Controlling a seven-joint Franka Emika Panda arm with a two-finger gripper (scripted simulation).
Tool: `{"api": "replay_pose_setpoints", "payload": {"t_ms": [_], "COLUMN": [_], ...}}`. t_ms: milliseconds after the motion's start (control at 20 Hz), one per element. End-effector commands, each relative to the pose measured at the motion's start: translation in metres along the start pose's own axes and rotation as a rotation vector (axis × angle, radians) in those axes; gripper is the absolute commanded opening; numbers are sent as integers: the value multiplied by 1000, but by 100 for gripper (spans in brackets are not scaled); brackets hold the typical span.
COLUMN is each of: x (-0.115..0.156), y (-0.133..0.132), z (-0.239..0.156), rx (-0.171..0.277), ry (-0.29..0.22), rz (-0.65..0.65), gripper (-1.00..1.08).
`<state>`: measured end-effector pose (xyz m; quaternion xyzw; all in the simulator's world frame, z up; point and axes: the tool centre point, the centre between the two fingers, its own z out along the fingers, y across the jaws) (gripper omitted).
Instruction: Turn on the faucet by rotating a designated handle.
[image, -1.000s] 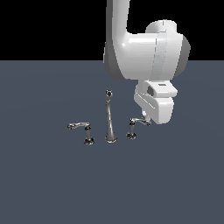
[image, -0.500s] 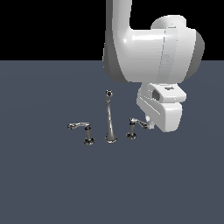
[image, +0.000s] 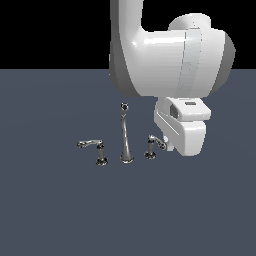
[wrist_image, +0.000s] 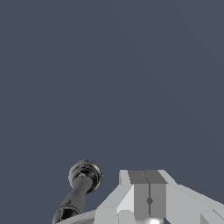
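The chrome faucet stands on the dark floor in the exterior view: a tall slender spout (image: 125, 137) with a round dark tip, a long-armed lever (image: 93, 145) on the exterior view's left, and the shorter-armed handle (image: 154, 143) on the exterior view's right. My gripper (image: 170, 146) hangs low right beside that handle's lever end, mostly hidden behind the white hand; I cannot tell if it touches. In the wrist view the fingers (wrist_image: 146, 175) are pressed together with nothing between them, and the handle (wrist_image: 83, 183) lies just beside them.
The large white arm (image: 165, 55) towers over the faucet and the white hand body (image: 182, 127) hides the floor behind the handle. The plain dark grey floor (image: 60, 210) spreads all around.
The hand has come down and shifted toward the exterior view's right, its fingers now level with the short handle's lever. The short handle's lever has turned, its end swinging down and toward the exterior view's left; the other faucet parts have not moved.
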<state>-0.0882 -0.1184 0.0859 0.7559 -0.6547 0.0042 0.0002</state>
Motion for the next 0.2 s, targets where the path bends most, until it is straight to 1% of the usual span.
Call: {"api": "replay_pose_setpoints", "payload": {"t_ms": [0,150], "x": [-23,-30], "y": [3,7], "z": [0,0], "rx": [-4,-5], "ry": [-6,-6], "rz": [-25,-26], "gripper": [-100,-100]}}
